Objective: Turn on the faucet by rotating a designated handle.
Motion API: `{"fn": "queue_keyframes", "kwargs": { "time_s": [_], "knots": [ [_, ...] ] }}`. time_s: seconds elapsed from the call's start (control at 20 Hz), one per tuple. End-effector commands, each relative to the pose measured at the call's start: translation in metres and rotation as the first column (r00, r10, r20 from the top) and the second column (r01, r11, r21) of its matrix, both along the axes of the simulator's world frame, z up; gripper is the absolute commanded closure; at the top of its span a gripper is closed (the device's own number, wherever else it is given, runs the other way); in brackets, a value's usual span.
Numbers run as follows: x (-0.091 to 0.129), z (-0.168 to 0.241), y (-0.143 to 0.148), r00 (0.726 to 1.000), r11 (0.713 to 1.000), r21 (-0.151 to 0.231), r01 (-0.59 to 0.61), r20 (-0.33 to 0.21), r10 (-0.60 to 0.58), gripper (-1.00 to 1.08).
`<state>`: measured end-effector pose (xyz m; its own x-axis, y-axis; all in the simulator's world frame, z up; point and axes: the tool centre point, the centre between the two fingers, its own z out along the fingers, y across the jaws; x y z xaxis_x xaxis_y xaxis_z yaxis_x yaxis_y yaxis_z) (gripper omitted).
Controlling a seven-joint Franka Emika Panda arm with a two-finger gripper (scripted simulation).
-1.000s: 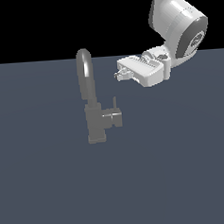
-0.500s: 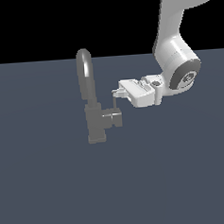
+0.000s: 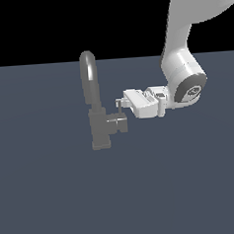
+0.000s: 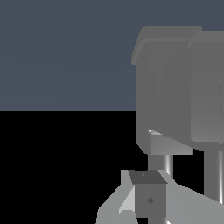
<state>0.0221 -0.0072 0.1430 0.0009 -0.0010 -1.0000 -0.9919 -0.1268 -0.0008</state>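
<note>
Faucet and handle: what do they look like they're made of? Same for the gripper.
Faucet: looks like grey metal, satin finish; soft highlight along the arched spout, no mirror reflections. Handle: same grey, apparently metal, duller and darker on its boxy faces. Gripper: white body, smooth, could be painted metal or plastic; its tips look darker. It is a simulator render, so the materials are a guess.

Gripper (image 3: 121, 103) has descended and advanced toward the faucet (image 3: 94, 103); fingertips now at the handle (image 3: 118, 122) pin.

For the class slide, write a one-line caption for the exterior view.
Simulated Panda gripper reaches from the exterior view's right to the lever pin of the handle on the grey gooseneck faucet.
</note>
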Motion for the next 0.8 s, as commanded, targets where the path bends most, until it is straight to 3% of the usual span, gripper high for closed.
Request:
{"fn": "queue_keyframes", "kwargs": {
  "time_s": [0.0,0.75],
  "knots": [
    [0.000,0.000,0.000,1.000,1.000,0.001,0.001,0.000,-0.001,1.08],
    [-0.040,0.010,-0.005,1.000,1.000,0.001,0.001,0.000,-0.001,1.08]
  ]
}}
